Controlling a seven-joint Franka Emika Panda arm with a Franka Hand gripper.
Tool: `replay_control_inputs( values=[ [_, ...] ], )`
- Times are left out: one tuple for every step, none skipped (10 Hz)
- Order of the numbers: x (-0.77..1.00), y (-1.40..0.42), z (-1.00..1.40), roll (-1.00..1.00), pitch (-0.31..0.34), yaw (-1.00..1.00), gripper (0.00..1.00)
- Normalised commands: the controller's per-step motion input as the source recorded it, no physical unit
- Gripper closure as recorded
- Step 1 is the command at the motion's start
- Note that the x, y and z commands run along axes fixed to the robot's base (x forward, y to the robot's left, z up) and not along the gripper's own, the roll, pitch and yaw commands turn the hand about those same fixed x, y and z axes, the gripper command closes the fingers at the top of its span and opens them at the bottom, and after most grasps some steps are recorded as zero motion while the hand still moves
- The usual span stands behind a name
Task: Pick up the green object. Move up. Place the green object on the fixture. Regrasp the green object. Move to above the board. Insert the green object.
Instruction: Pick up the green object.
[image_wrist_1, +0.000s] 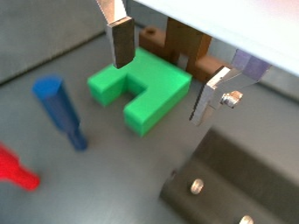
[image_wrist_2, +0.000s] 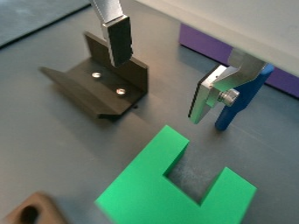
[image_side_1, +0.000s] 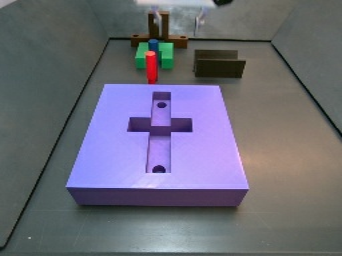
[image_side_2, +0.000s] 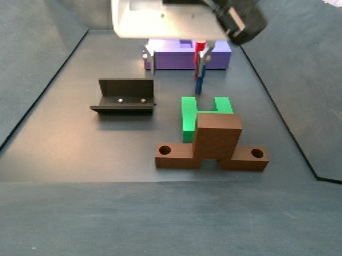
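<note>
In a wrist view, the gripper (image_wrist_1: 158, 72) is above the green object (image_wrist_1: 138, 90), which lies flat on the grey floor; the two silver fingers stand apart, one at each side of the piece, and I cannot tell if they touch it. Near the green object lies a blue peg (image_wrist_1: 59, 110), and a red piece (image_wrist_1: 17, 170) shows at the edge. A brown wooden block (image_wrist_1: 187, 48) stands just behind the green object, and part of the fixture (image_wrist_1: 239, 185) is seen in the corner. In a wrist view from the opposite side, the gripper (image_wrist_2: 163, 68) is again open, with nothing between the fingers (image_wrist_2: 118, 39). The green object (image_wrist_2: 177, 183) lies below, the fixture (image_wrist_2: 100, 84) stands behind one finger, the blue peg (image_wrist_2: 244, 92) is just behind the other finger, and a corner of the purple board (image_wrist_2: 201, 38) is visible. In a side view, the board (image_side_1: 160, 144) fills the middle with its cross-shaped recess, and behind it stand the red peg (image_side_1: 152, 66), the green object (image_side_1: 144, 50) and the fixture (image_side_1: 219, 63); the gripper (image_side_1: 163, 22) is above the green object. In a side view, the wooden block (image_side_2: 214, 141) is in front, the green object (image_side_2: 197, 112) just behind it, the fixture (image_side_2: 124, 96) beside, and the gripper (image_side_2: 201, 48) hangs over them.
</note>
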Motion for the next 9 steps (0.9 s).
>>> replay_control_inputs(
  values=[
    [0.00, 0.08, -0.73, 0.00, -0.067, -0.22, 0.00],
    [-0.04, 0.37, -0.51, -0.04, -0.067, -0.08, 0.00],
    [-0.17, 0.28, -0.47, -0.08, -0.107, 0.00, 0.00],
    [-0.24, 0.10, -0.37, -0.07, -0.136, 0.00, 0.00],
    [-0.22, 0.02, -0.14, -0.08, -0.127, 0.00, 0.00],
    [-0.19, 0.02, -0.13, -0.06, -0.124, 0.00, 0.00],
    [-0.17, 0.06, -0.23, -0.01, -0.140, 0.00, 0.00],
    [-0.09, 0.05, -0.33, 0.00, -0.140, 0.05, 0.00],
    [0.00, 0.00, -0.22, 0.00, -0.070, 0.02, 0.00]
  ],
)
